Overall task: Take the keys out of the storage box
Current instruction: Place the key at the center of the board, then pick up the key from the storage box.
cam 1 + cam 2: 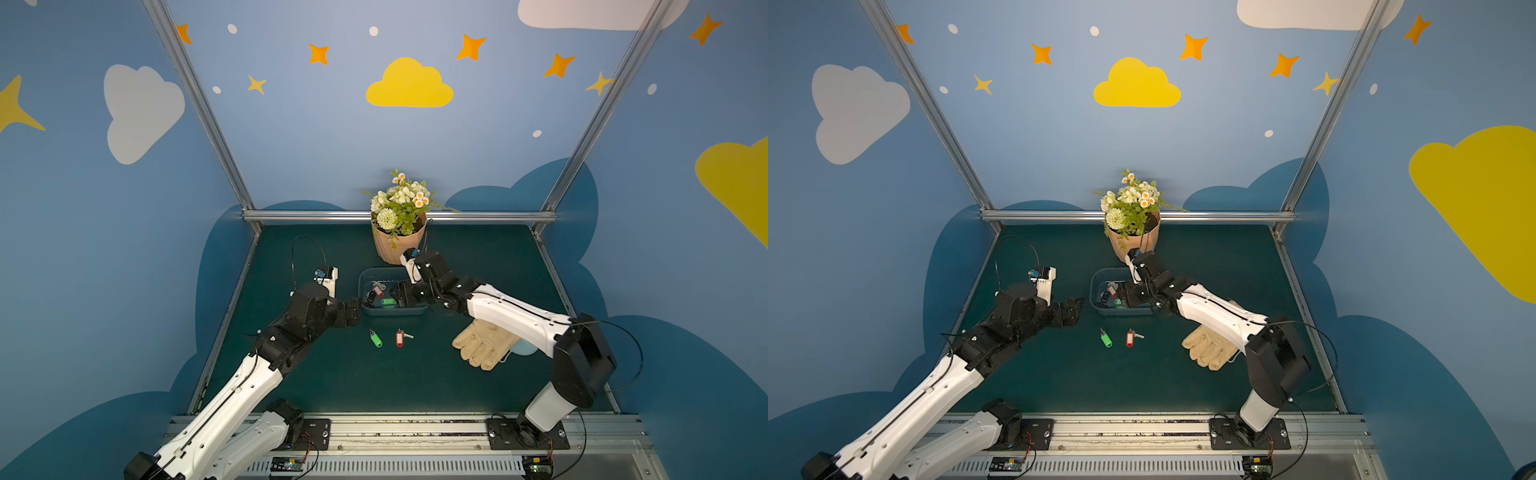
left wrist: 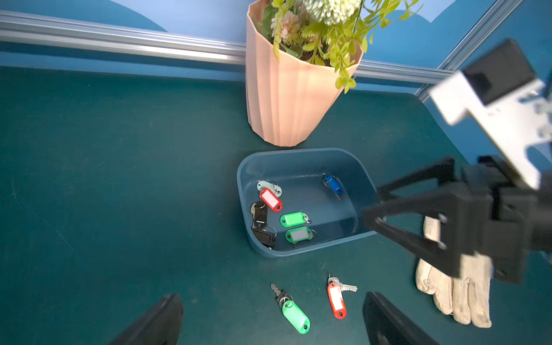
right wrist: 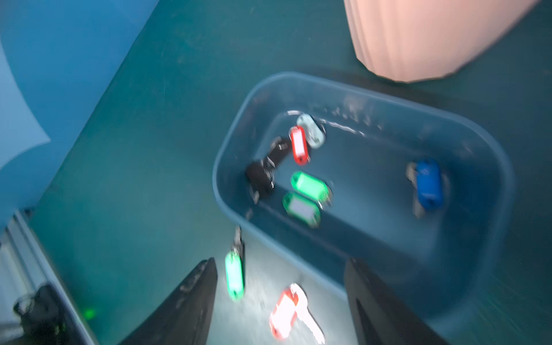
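In the storage box (image 2: 298, 151), just in front of the flower pot (image 2: 286, 98): seven keys (image 2: 294, 219), tags two green, two black, red, grey, blue. On the mat (image 2: 119, 179) before the box: a green-tagged key (image 2: 294, 316) and a red-tagged key (image 2: 336, 300), apart. Beside the box, left gripper (image 1: 353, 311), fingers spread, empty. Over the box's right end, right gripper (image 2: 373, 206), fingers apart, pinching nothing.

Blue cloud-and-star walls (image 1: 332, 137) enclose a dark green tabletop (image 1: 332, 374)
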